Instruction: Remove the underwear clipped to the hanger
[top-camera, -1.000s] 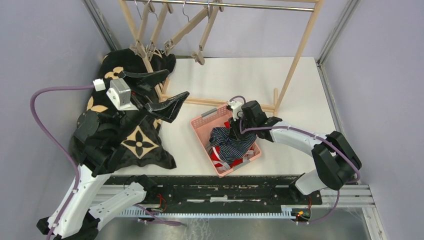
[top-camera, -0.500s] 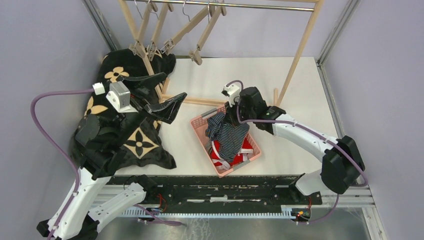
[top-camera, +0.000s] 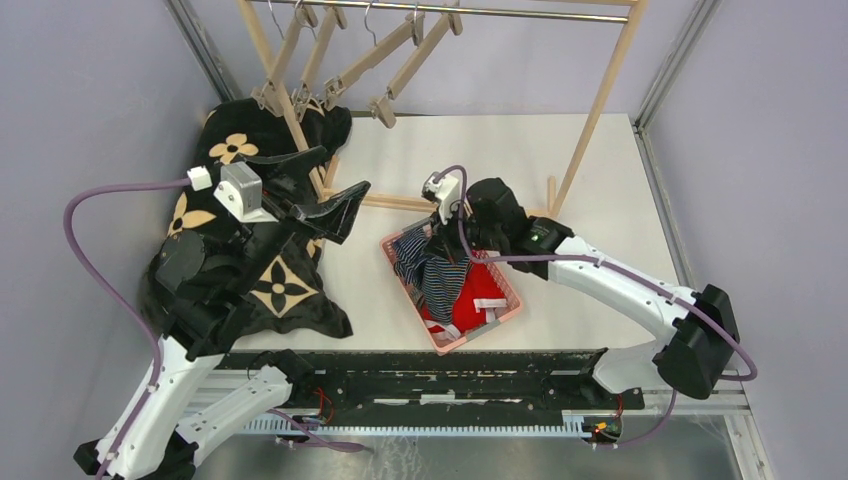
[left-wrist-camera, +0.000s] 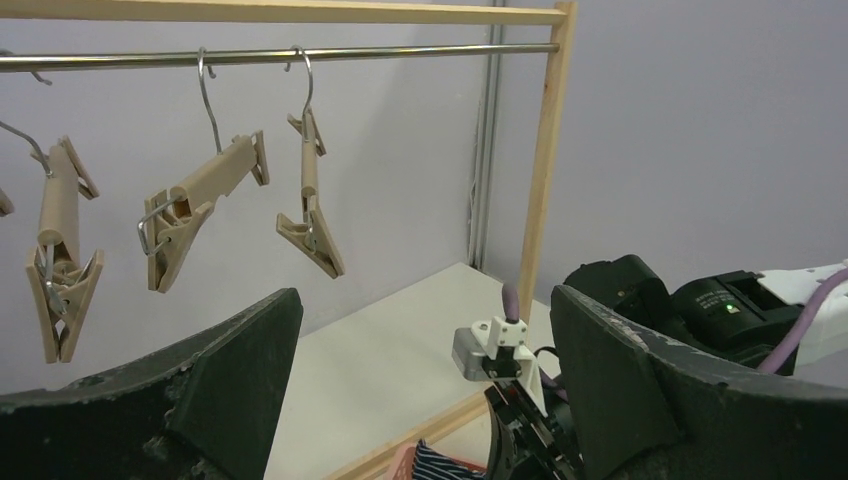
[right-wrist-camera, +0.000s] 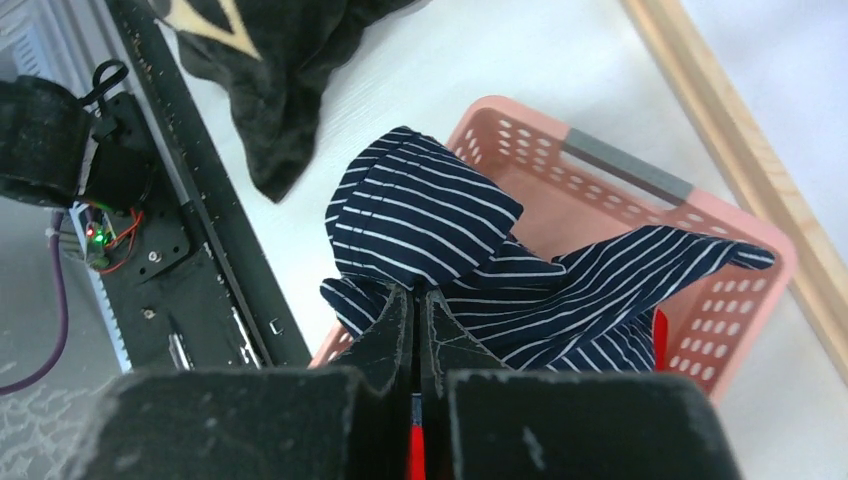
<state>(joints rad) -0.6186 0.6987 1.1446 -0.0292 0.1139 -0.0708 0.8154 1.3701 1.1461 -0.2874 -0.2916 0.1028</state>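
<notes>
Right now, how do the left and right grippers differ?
The left gripper is wide open and empty; the right gripper is shut on the dark blue boxers. The left gripper hovers above the black blanket, facing the hangers; the right gripper is over the pink basket. Both have black fingers.

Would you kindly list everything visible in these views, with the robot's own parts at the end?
rack: 1, wood with metal rail, back of table
clip hangers: at least four, tan, on the rail, clips empty
basket: 1, pink, mid-table
boxers: 1, dark blue striped, over the basket
red briefs: 1, red, in the basket
blanket: 1, black with tan flowers, table's left
table: 1, white
left gripper: open, above blanket
right gripper: shut on boxers
</notes>
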